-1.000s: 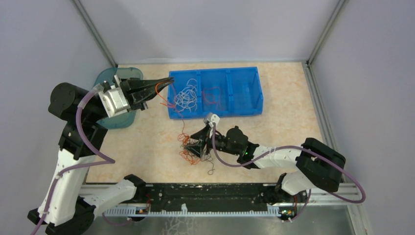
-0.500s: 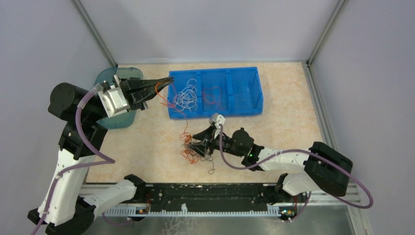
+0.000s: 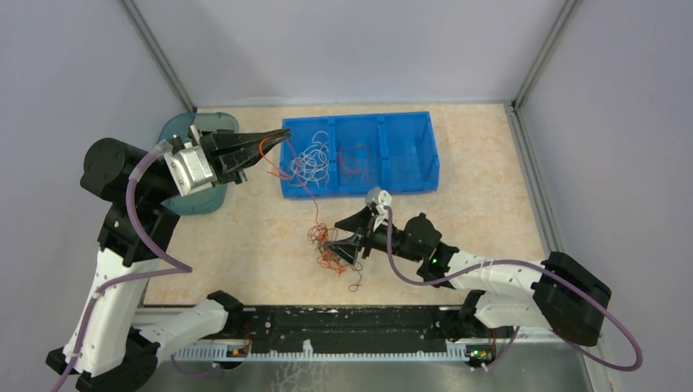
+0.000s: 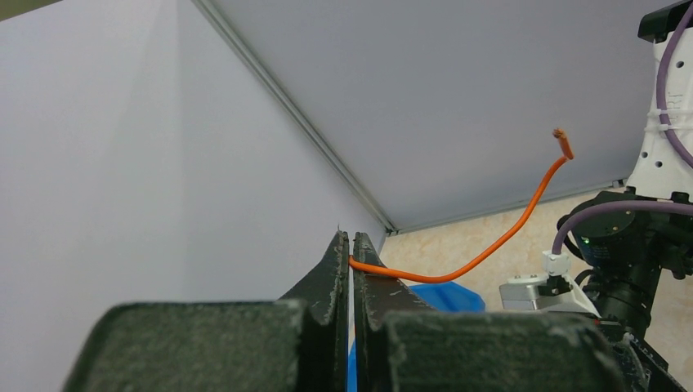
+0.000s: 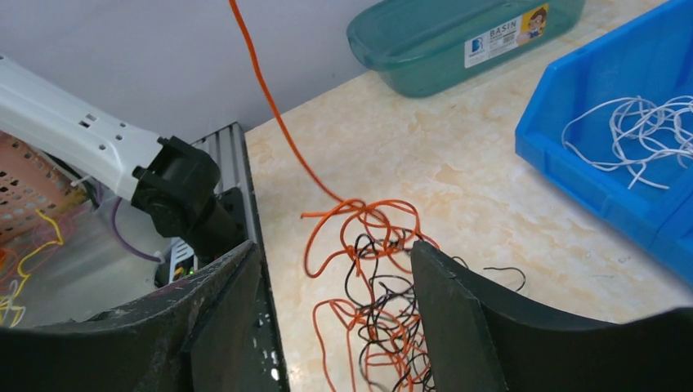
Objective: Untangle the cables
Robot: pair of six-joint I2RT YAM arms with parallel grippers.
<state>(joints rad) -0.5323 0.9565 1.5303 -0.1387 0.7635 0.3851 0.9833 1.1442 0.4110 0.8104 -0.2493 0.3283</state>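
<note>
The orange wire (image 4: 441, 281) is pinched in the left gripper (image 4: 351, 245); the wide-open right gripper (image 5: 333, 269) is at the tangle, not clamping it.

The beige marbled table (image 3: 474, 220) carries a blue three-compartment bin (image 3: 400, 186) at the back and a teal basin (image 3: 173, 131) at the left. A tangle of orange and black cables (image 3: 325, 253) apparently rests near the middle.

At the top of the right wrist view, a green tub (image 5: 409, 37) has a label (image 5: 507, 35) reading "BASIN".
</note>
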